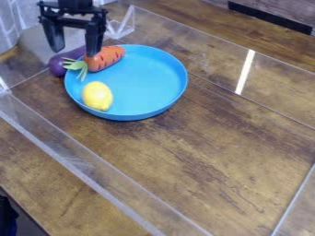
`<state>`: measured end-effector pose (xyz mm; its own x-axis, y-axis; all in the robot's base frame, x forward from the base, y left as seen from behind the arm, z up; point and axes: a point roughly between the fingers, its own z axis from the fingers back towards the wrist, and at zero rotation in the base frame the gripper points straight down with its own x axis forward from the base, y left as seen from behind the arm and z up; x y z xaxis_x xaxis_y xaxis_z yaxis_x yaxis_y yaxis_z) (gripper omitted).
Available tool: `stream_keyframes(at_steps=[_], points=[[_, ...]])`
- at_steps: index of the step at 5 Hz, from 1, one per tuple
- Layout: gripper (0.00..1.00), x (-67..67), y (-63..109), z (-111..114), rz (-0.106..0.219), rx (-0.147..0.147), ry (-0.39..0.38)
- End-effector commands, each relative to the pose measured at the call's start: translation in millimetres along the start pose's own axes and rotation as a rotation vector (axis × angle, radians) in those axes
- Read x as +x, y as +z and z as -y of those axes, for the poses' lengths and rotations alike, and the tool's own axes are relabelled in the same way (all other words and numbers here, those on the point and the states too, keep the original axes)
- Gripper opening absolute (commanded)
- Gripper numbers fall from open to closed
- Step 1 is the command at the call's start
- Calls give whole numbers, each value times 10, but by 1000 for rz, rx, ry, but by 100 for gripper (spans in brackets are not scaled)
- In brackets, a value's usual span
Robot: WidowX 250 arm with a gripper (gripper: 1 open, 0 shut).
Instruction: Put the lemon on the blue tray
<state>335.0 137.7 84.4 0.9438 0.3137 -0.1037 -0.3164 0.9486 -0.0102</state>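
Observation:
The lemon (pixel 96 95), small and bright yellow, lies inside the blue tray (pixel 154 78) near its front-left rim. My gripper (pixel 70 43) hangs at the back left, above the tray's far-left edge and well clear of the lemon. It points down with its two black fingers (pixel 52 39) spread apart and nothing between them.
An orange carrot with a green top (pixel 101 59) rests on the tray's back-left rim. A purple eggplant-like item (pixel 59 64) sits just outside the tray beneath the gripper. Clear plastic walls (pixel 74 157) border the wooden table.

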Motion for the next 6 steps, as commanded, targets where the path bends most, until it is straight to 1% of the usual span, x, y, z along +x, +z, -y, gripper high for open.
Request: stream_keyframes(at_steps=[1,2,3,4,6], points=[[100,37,348,-84,86,5,-24],[100,81,300,-85,77,9,-139],[100,132,212,-94,67,15,-245],[100,195,117,-40,66,13,-294],[100,305,43,62,59,9,-365]])
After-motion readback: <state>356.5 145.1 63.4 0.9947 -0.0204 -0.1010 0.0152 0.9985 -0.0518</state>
